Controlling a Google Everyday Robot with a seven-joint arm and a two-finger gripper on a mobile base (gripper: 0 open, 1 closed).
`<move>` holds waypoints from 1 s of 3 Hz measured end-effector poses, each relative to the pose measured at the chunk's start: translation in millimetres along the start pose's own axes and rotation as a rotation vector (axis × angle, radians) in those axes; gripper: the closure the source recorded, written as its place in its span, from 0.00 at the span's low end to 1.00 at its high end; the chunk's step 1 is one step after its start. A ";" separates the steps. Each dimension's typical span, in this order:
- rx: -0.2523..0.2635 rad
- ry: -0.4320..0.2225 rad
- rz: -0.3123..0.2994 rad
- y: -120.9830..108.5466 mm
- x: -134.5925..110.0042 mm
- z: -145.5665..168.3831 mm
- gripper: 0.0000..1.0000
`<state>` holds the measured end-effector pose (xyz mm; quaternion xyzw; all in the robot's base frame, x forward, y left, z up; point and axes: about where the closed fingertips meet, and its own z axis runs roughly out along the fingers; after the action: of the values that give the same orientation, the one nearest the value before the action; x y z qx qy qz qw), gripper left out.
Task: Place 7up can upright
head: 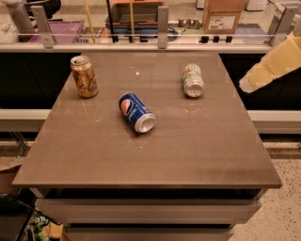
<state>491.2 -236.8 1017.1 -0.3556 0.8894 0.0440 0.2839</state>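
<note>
Gripper (pixel 248 83) at the right edge of the camera view, a pale yellow shape slanting down from the upper right. Its tip hangs off the table's right side, level with the far half of the top. Whether it is open or closed cannot be told; it touches none of the cans and nothing shows in its grasp.

The table (pixel 155 160) is a brown-grey slab carrying 3 cans. The 7up can (pixel 193 80), white and green, lies on its side in the far right part of the top with a silver end facing the camera, well apart from the gripper. The blue Pepsi can (pixel 136 112) also lies on its side, near the middle, angled so its silver end points toward the near right. The gold can (pixel 84 76) stands upright at the far left. All 3 cans are apart from one another.

Behind the table, past a rail (pixel 117 47), a cardboard box (pixel 224 14) sits at the right and a purple crate (pixel 70 29) at the left — what either contains cannot be seen.
</note>
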 end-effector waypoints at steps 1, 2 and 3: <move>0.020 -0.006 0.149 -11.7 -3.6 3.5 0.00; 0.047 0.026 0.287 -21.8 -5.5 7.6 0.00; 0.081 0.114 0.420 -33.0 -9.9 14.0 0.00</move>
<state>525.4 -251.4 1014.8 -0.1529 0.9595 0.0464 0.2320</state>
